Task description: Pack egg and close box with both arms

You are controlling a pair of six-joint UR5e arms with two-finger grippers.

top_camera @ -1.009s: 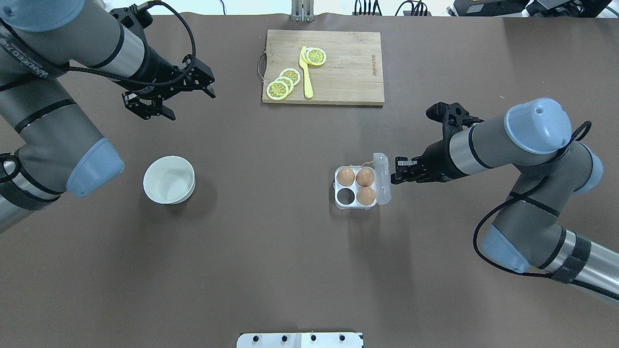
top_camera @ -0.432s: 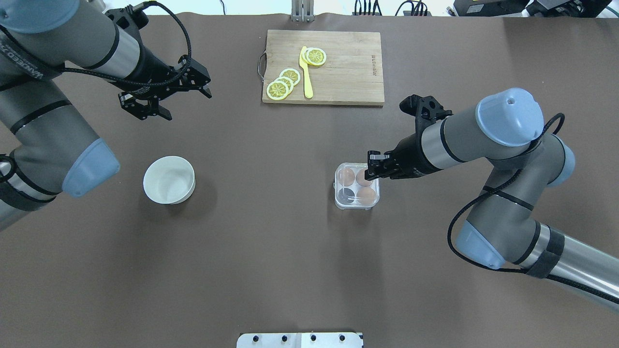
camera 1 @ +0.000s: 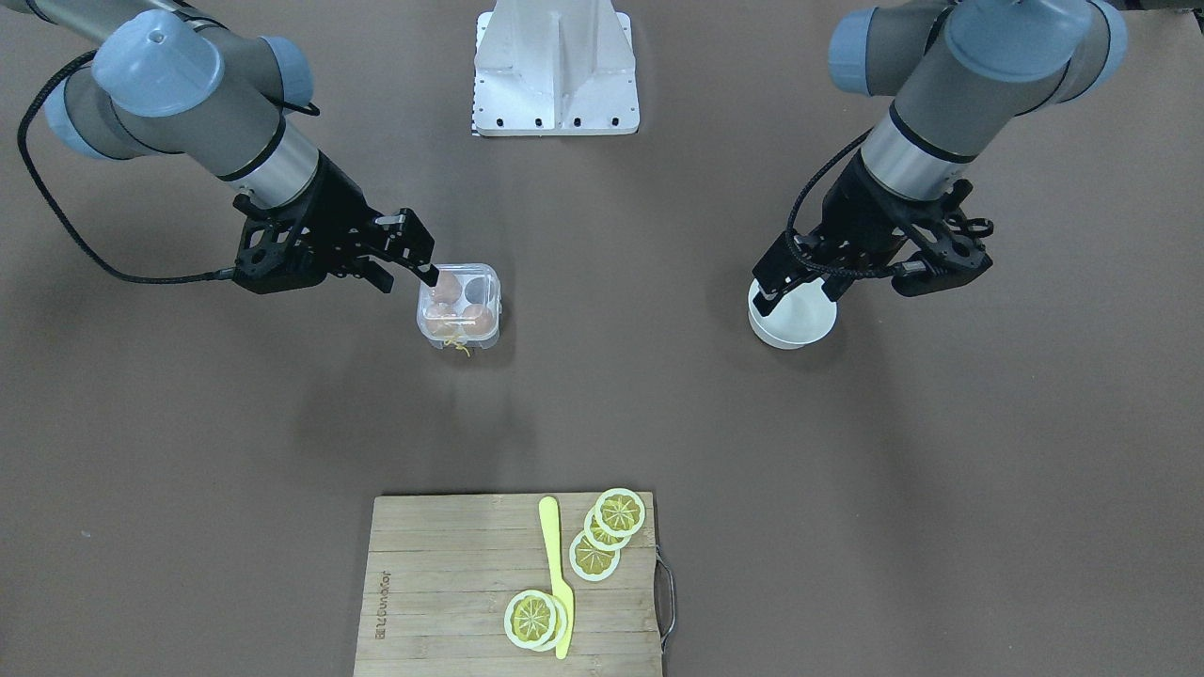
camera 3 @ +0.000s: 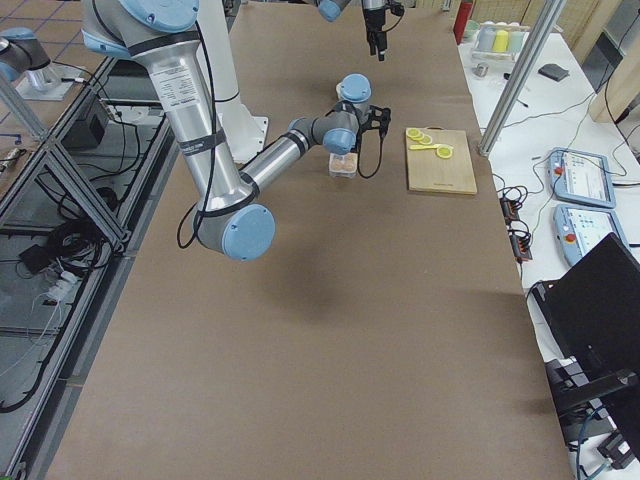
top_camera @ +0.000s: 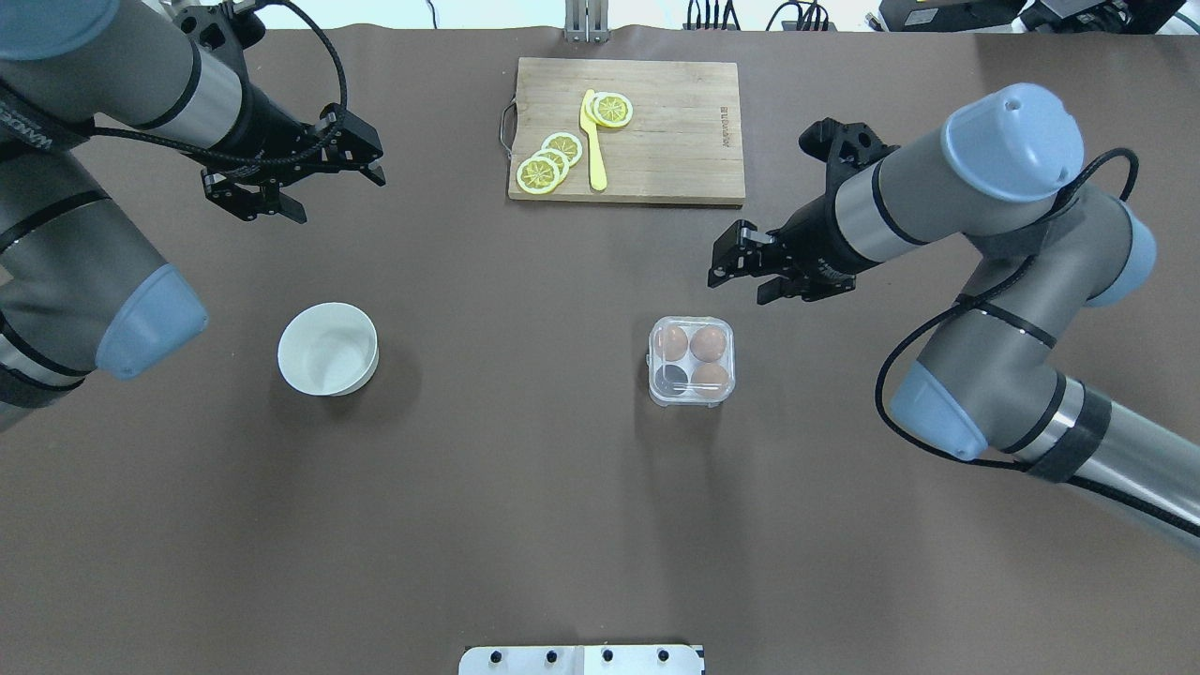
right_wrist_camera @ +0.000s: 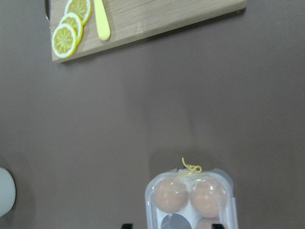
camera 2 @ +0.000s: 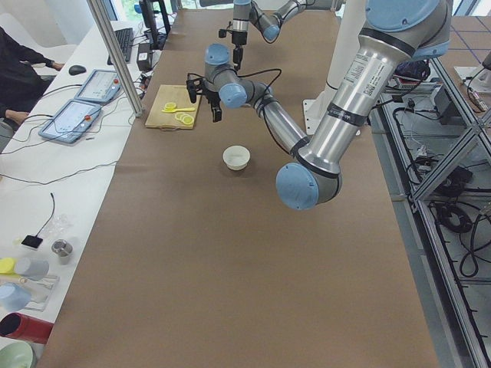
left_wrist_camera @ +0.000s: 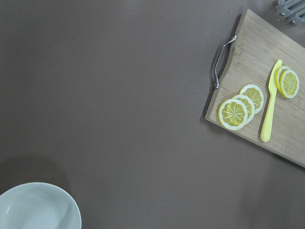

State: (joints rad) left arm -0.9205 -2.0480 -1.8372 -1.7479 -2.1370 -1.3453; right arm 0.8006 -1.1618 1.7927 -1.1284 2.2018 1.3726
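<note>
Box: I see the small clear plastic egg box (top_camera: 692, 362) right of the middle of the brown desk (top_camera: 525, 506). Its see-through lid is down.
Eggs: Three small tan-brown eggs (top_camera: 710, 343) sit inside the box. They fill three of its four cups.
String: A thin yellow string (right_wrist_camera: 190, 168) sticks out of the box on the side that faces the board.
Right gripper: My right gripper (top_camera: 741, 283) is spread and holds nothing. It hangs near the box, between it and the board, and does not touch it.
Left gripper: My left gripper (top_camera: 337, 197) is spread too, with nothing in it. It is well apart from the box.
Bowl: A round white bowl (top_camera: 328, 352) stands on the desk near the left gripper.
Board: A wooden cutting board (top_camera: 666, 131) lies at the far edge, with yellow lemon slices (top_camera: 548, 159) and a yellow plastic knife (top_camera: 592, 141) on it.
</note>
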